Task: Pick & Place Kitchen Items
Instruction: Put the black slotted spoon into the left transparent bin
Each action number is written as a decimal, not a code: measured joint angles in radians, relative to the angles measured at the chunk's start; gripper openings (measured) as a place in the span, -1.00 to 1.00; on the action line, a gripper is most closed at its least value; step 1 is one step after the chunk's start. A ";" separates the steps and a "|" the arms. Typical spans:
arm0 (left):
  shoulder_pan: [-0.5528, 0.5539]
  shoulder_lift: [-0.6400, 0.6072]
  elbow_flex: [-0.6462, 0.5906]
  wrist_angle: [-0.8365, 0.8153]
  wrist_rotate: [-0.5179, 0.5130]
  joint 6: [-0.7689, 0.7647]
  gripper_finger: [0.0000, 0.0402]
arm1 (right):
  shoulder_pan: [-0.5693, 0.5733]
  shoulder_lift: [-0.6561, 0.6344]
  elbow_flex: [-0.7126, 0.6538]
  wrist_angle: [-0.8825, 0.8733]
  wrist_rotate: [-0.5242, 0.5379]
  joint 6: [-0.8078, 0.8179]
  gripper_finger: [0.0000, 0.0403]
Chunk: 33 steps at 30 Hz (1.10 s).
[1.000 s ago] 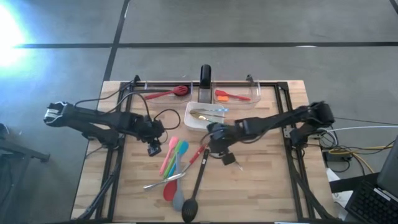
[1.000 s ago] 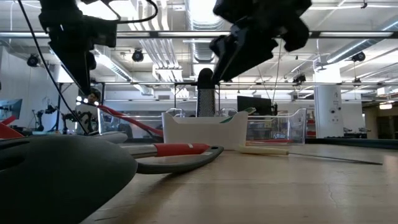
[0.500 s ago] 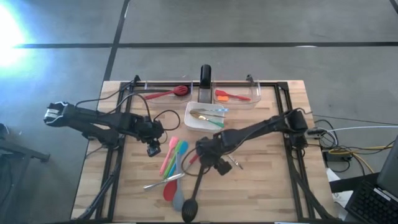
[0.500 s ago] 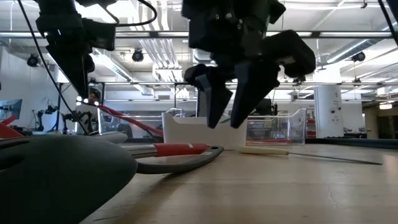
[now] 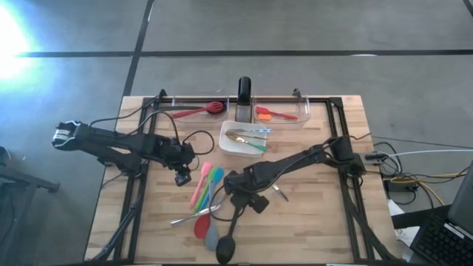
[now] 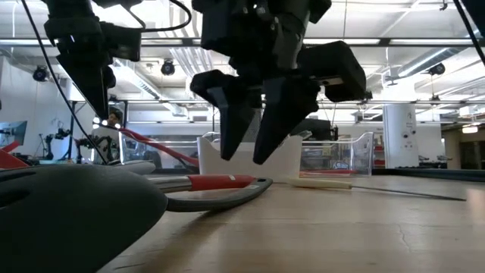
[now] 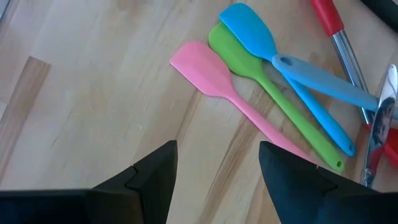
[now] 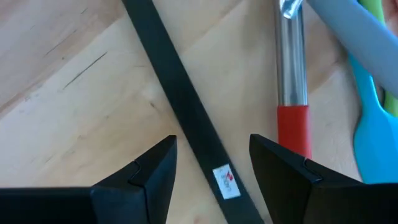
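Note:
Several utensils lie flat on the wooden table (image 5: 310, 222): a pink spatula (image 7: 205, 68), a green one (image 7: 249, 62), a blue one (image 7: 249, 31), a red-handled metal utensil (image 8: 292, 93) and a long black spoon (image 5: 233, 222). My right gripper (image 5: 242, 196) is open and points down. Its fingers stand on either side of the black spoon's handle (image 8: 180, 106), a little above the table in the low view (image 6: 242, 161). My left gripper (image 5: 183, 176) is open and empty, hovering just left of the pink spatula.
A white square dish (image 5: 230, 142) with cutlery stands behind the pile. Two clear bins stand at the far edge, one with a red utensil (image 5: 198, 111), one with an orange one (image 5: 273, 113). A small knife with a pale handle lies just right of my right gripper.
My right gripper has gone toward the table's left and near edges and come down. It now stands over the black spoon's handle. The utensils have stayed where they were.

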 joint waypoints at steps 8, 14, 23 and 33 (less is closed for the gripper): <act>0.000 0.000 0.000 0.009 0.000 0.028 0.14 | 0.053 0.044 0.043 0.006 -0.002 -0.031 -0.04; 0.000 0.000 0.000 0.017 0.000 0.037 0.14 | 0.108 0.102 0.105 0.029 -0.002 -0.045 -0.04; 0.000 0.000 0.000 0.017 0.000 0.038 0.14 | 0.141 0.248 0.268 0.014 -0.004 -0.041 -0.04; 0.000 0.000 0.000 0.017 0.000 0.031 0.14 | 0.146 0.317 0.394 -0.165 -0.006 0.118 -0.46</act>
